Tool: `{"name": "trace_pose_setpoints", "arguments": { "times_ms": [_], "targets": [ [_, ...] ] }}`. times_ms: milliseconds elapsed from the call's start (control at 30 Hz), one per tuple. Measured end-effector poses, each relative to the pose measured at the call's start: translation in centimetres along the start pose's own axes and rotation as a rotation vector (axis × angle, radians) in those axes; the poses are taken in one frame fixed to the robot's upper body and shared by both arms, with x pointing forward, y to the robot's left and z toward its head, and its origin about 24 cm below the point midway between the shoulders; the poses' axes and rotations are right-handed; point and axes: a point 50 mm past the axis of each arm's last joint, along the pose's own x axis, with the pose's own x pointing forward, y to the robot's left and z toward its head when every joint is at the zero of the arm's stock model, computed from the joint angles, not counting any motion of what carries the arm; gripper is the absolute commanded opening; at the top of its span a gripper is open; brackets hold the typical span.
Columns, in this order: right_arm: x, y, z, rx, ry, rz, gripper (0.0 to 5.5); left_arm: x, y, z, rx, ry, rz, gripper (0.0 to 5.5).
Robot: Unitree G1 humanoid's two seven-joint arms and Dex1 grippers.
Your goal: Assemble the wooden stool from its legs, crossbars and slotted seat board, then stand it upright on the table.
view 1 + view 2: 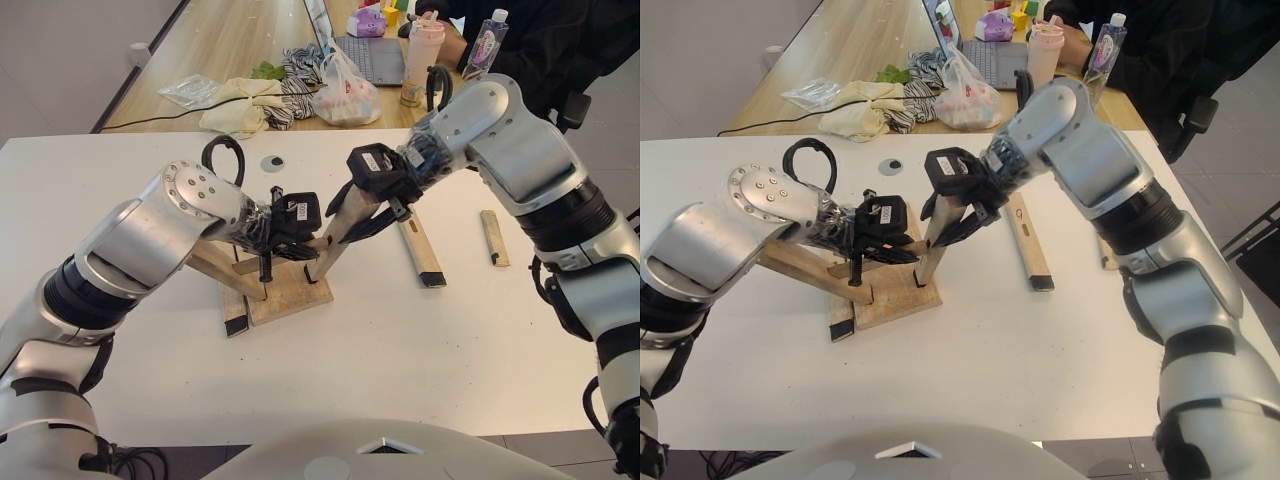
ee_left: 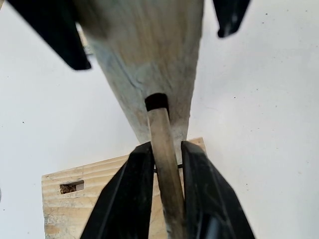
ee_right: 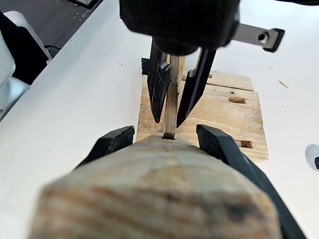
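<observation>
My left gripper (image 1: 308,240) is shut on a thin wooden crossbar (image 2: 165,169), whose tip sits in a dark hole in the side of a stool leg (image 1: 342,232). My right gripper (image 1: 360,208) is shut on that leg's upper part and holds it tilted, with its foot on the slotted seat board (image 1: 288,296). The right wrist view looks down the leg (image 3: 159,194) to the crossbar (image 3: 171,107) between the left gripper's fingers (image 3: 160,87). The board (image 3: 227,107) lies flat on the white table. Another leg (image 1: 213,263) slants under my left arm to the board's near-left edge.
A loose leg with a black tip (image 1: 422,252) and a shorter wooden piece (image 1: 493,237) lie to the right of the board. A small grey disc (image 1: 272,161) sits behind it. Beyond the white table are a plastic bag (image 1: 345,92), cloths, a laptop and bottles.
</observation>
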Motion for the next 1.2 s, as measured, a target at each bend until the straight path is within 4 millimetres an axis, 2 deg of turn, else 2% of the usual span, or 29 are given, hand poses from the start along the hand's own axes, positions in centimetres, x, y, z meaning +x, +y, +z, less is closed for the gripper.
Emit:
{"name": "trace_pose_setpoints", "arguments": {
  "times_ms": [200,233,300,400,533,600,700,833,967,1033,1133,1200],
  "targets": [
    [0.6,-0.3,0.6,-0.028,0.027,0.014,2.05,0.1,-0.1,-0.1,0.011,0.009,0.012,0.66],
    [0.7,-0.3,0.7,-0.028,0.028,0.015,2.05,0.2,-0.2,-0.1,0.021,0.013,0.012,1.03],
    [0.9,-0.2,0.7,-0.036,0.029,0.019,2.05,0.4,-0.6,-0.3,0.077,0.027,0.006,1.35],
    [1.1,0.1,0.4,-0.042,0.047,0.034,2.73,0.4,-0.7,-0.3,0.075,0.024,-0.009,1.82],
    [1.1,0.3,-0.2,-0.023,0.062,0.041,3.48,0.4,-0.1,-0.5,0.010,-0.017,-0.025,1.84],
    [0.9,0.3,-0.4,-0.016,0.056,0.034,3.68,0.2,0.6,-0.5,-0.004,-0.048,-0.021,1.84],
    [0.2,0.6,-1.1,-0.008,0.042,0.011,3.68,-2.1,2.3,1.7,0.094,-0.202,0.062,1.84],
    [-1.0,1.0,-3.1,0.069,0.040,-0.057,3.68,-4.9,2.7,4.8,0.182,-0.410,0.091,1.84],
    [0.6,2.2,-6.1,0.205,0.021,-0.088,3.68,-8.2,4.0,5.8,0.140,-0.541,0.225,1.84],
    [0.9,2.3,-6.2,0.226,0.015,-0.110,3.68,-9.3,4.7,5.4,0.098,-0.566,0.318,1.84],
    [1.2,2.0,-4.8,0.186,-0.040,-0.129,3.68,-10.3,6.4,4.0,0.062,-0.553,0.532,1.84],
    [0.7,1.8,-4.6,0.193,-0.052,-0.164,3.68,-10.6,8.4,-0.2,-0.016,-0.408,0.764,1.84]
  ]
}}
